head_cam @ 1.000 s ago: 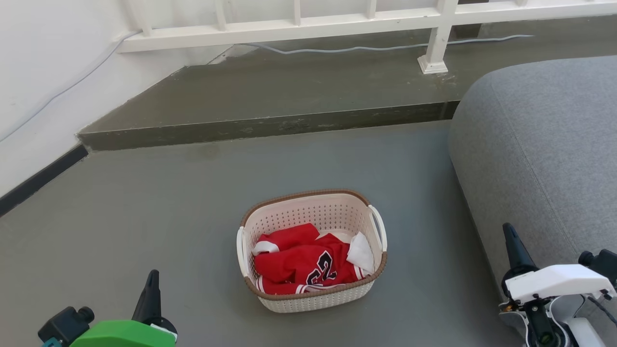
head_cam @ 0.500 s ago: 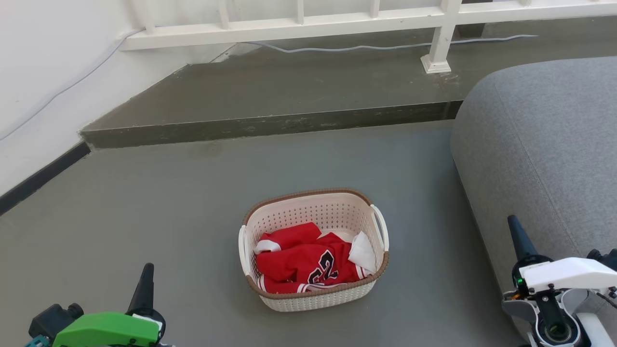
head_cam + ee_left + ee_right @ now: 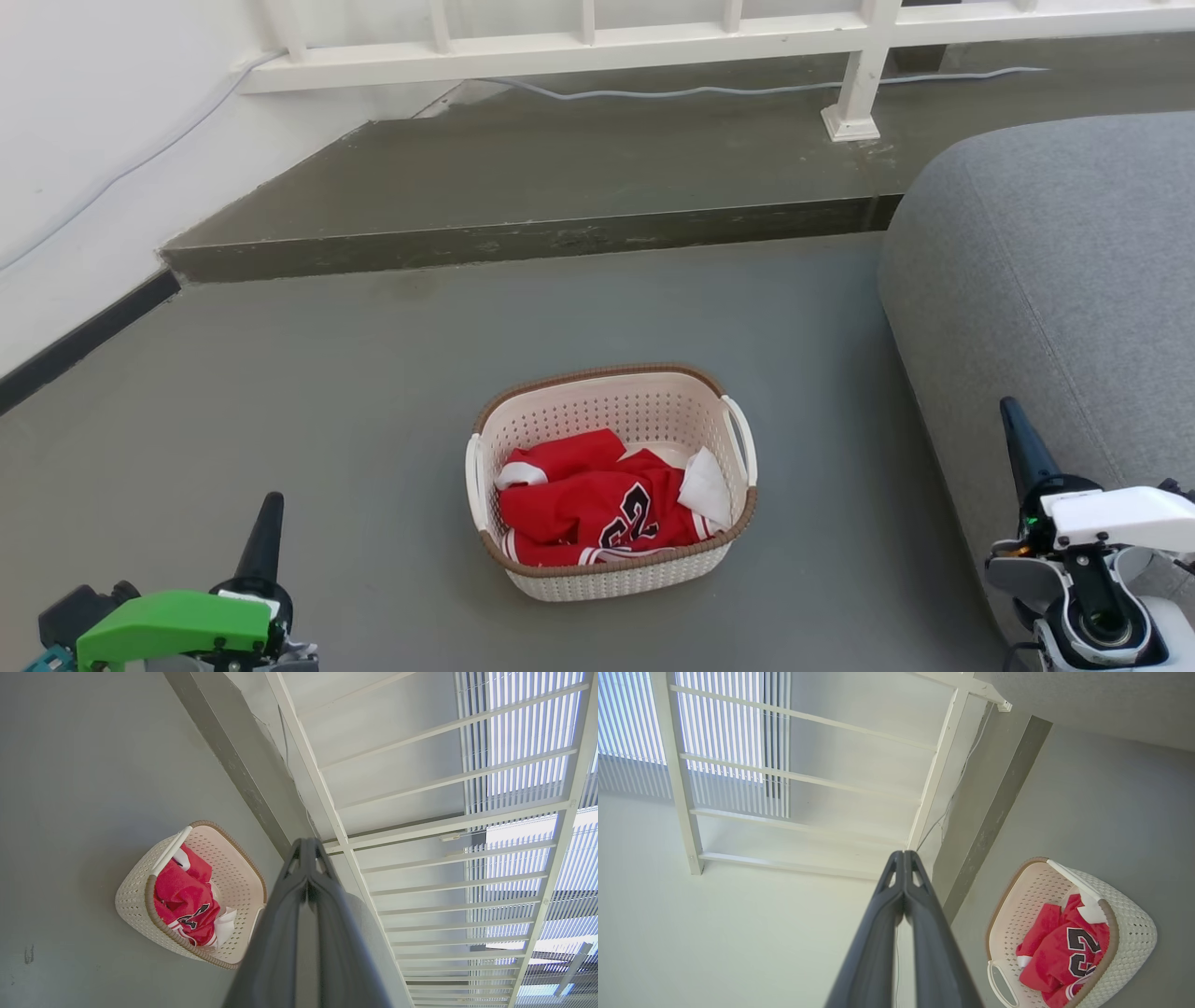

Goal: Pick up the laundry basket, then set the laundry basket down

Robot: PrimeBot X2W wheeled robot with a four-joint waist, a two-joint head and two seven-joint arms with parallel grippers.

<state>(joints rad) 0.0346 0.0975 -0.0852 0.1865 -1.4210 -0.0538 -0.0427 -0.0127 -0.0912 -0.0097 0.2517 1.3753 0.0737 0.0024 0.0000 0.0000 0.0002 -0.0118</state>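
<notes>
Spread wider over the last second, with the left gripper carried toward the lower-left corner of the head view and the right gripper toward its right edge along the grey sofa, both fingertips higher in that view and farther from the laundry basket. Nudged slightly rightward across the whole head view too, railing post and basket alike: a small camera turn, not their own move.

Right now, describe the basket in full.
The basket is cream-white perforated plastic, rounded-rectangular, with a brown woven-look rim and a white loop handle on either side. It stands upright on the grey floor, holding a crumpled red jersey and a white cloth. The left gripper and right gripper hang apart from it.
</notes>
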